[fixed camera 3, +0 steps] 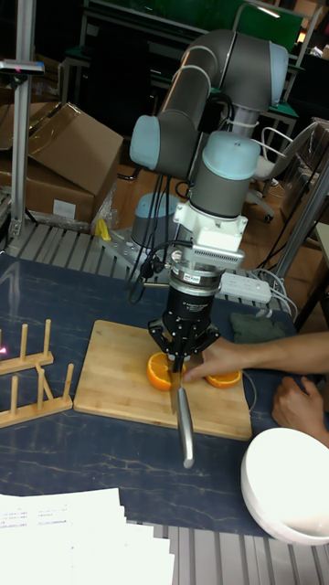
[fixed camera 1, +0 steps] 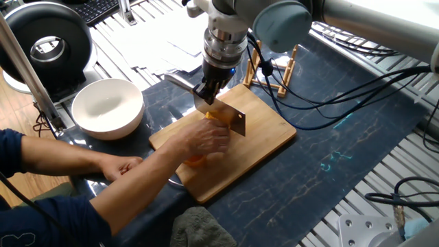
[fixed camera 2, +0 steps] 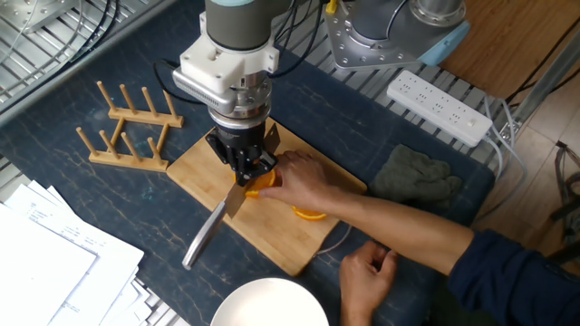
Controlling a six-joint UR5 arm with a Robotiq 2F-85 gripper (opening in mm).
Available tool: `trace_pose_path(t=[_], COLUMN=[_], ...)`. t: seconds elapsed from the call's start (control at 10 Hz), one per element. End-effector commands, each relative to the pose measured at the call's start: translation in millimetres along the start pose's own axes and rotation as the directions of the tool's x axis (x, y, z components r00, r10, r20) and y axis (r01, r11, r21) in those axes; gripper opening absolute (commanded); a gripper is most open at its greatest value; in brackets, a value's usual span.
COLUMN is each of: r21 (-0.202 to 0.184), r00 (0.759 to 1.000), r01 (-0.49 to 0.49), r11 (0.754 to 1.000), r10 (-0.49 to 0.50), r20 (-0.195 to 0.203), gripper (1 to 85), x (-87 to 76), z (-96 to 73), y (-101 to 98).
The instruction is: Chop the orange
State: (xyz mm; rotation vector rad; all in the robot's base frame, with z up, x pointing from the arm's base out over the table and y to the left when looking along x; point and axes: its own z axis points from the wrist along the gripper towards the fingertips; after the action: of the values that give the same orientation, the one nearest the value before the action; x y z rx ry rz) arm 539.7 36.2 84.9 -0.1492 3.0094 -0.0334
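My gripper (fixed camera 1: 209, 89) (fixed camera 2: 246, 167) (fixed camera 3: 185, 356) is shut on a knife, near where the steel handle (fixed camera 2: 204, 240) (fixed camera 3: 185, 430) meets the blade. The broad blade (fixed camera 1: 230, 118) stands edge-down on an orange half (fixed camera 2: 263, 184) (fixed camera 3: 161, 370) (fixed camera 1: 218, 115) lying on the wooden cutting board (fixed camera 1: 260, 130) (fixed camera 2: 195, 167) (fixed camera 3: 110, 384). A person's hand (fixed camera 1: 202, 140) (fixed camera 2: 304, 177) (fixed camera 3: 215, 359) presses on the orange right beside the blade and hides part of it. A second orange piece (fixed camera 2: 310, 215) (fixed camera 3: 224, 378) (fixed camera 1: 195, 161) lies under the wrist.
A white bowl (fixed camera 1: 108, 108) (fixed camera 2: 269, 303) (fixed camera 3: 288, 484) stands off the board's end. A wooden peg rack (fixed camera 1: 278, 68) (fixed camera 2: 127, 131) (fixed camera 3: 27, 379) is at the other side. A grey cloth (fixed camera 2: 412, 181) and a power strip (fixed camera 2: 439, 106) lie nearby. The person's other hand (fixed camera 2: 362, 272) rests near the bowl.
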Motion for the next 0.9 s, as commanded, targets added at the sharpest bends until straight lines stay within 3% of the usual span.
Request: trace_pose_path(t=[0.0, 0.8], r21=[-0.015, -0.036], r00=[1.000, 1.000], r01=[-0.008, -0.018], r11=[1.000, 0.999], r10=[0.008, 0.018], r20=[0.003, -0.011], gripper=[1.3, 1.3], x=[1.2, 12.9], z=[-1.2, 0.7], y=[-0.7, 2.8])
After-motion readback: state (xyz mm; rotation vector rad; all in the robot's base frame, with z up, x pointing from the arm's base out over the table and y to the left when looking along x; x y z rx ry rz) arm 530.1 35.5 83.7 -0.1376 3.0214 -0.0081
